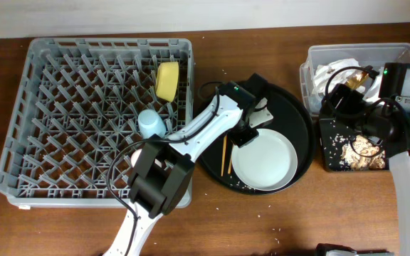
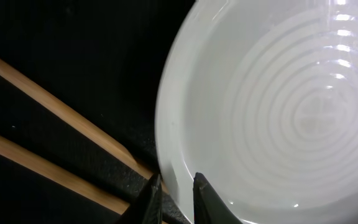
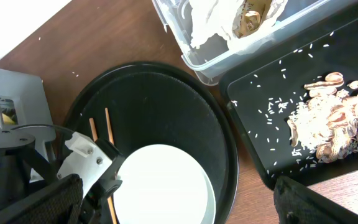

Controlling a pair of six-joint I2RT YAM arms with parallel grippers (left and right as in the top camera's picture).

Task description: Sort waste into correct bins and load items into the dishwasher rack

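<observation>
The left pincer (image 2: pixel 176 186) stands narrow, its two dark fingers astride the near rim of the plate (image 1: pixel 264 162), one outside and one over the inner slope. Whether they already press on the rim I cannot tell. The plate is round, pale and glossy, with faint concentric rings across its floor. It lies flat on the round tray (image 1: pixel 290 114), a matte black disc with a fine grainy surface. Just left of this pincer, two thin wooden chopsticks (image 2: pixel 55 112) lie side by side on the same tray, one passing close to the outer finger.

Well to the pincer's left sits the rack (image 1: pixel 41 142), a square grey plastic crate with rows of upright pegs. It holds a yellow bowl (image 1: pixel 167 80) on edge and a light-blue cup (image 1: pixel 151 124).

The right pincer (image 3: pixel 176 186) is spread wide with nothing between its fingers. Ahead of it in its wrist view is the tub (image 1: pixel 312 60), clear and rectangular, holding a crumpled white napkin (image 3: pixel 210 18) and a shiny gold-brown wrapper (image 3: pixel 253 15). To its right lies the flat tray (image 3: pixel 272 81), black and shallow, with tan scraps (image 3: pixel 337 124) heaped among white rice (image 3: pixel 278 106).
</observation>
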